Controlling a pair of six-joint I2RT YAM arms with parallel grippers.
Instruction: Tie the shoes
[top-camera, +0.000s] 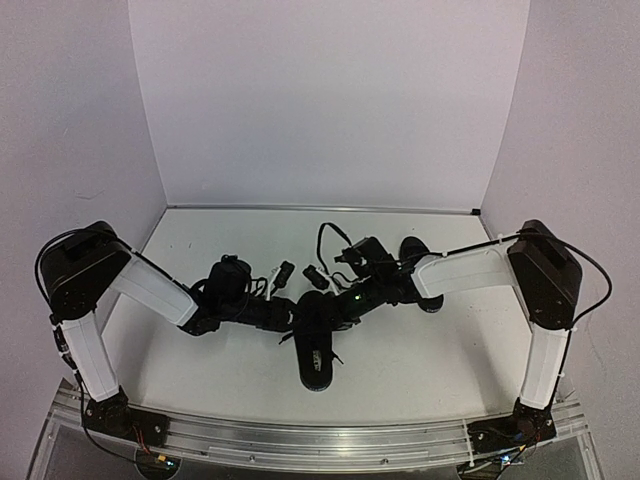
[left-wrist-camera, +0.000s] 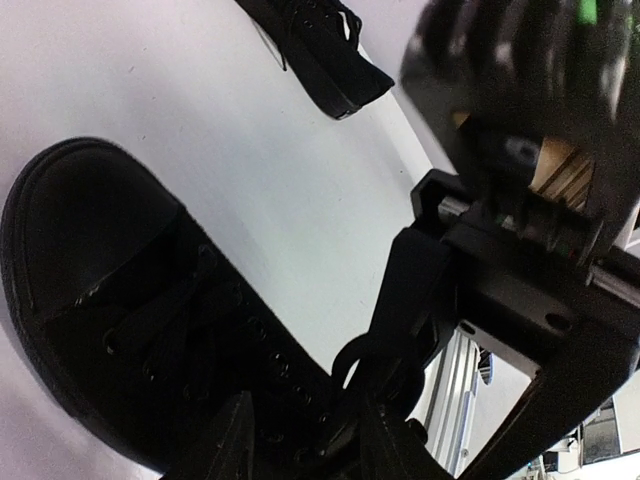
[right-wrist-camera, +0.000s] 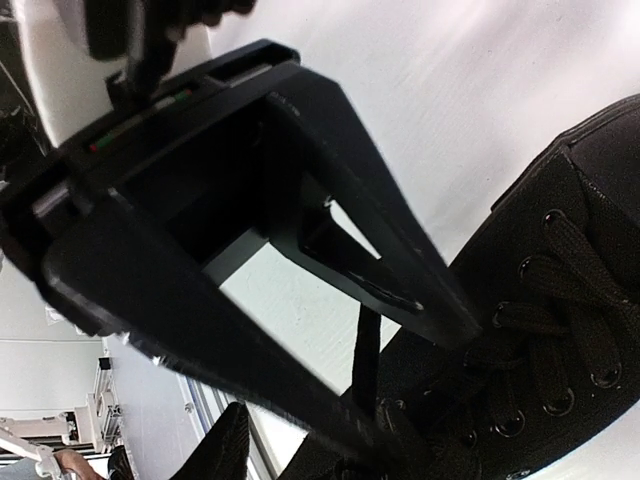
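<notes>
The step in hand looks like taking up the laces of the near shoe (top-camera: 317, 362), which lies at the middle of the tabletop (top-camera: 450, 350). The second shoe (top-camera: 414, 250) lies further back on the right, partly under the right arm (top-camera: 465, 270) and well apart from the first. No knot or bow shows on either, so I judge the tying barely begun.

The right hand has its fingers spread part-way. In the right wrist view a lace strand (right-wrist-camera: 365, 350) stands upright between them, and it does not look pinched. The left hand is also spread, and in the left wrist view one of its fingers sits just beside a small loop of lace (left-wrist-camera: 357, 365).

The next move calls for the right hand to press together on that strand alone, clear of the eyelet rows. The left hand then needs the other strand so that the two can be crossed.

The left arm (top-camera: 150, 285) and the right arm reach inward and low from either side. Their wrists tip down over the laced upper, and the hands are nearly tip to tip, so there is little room to turn
</notes>
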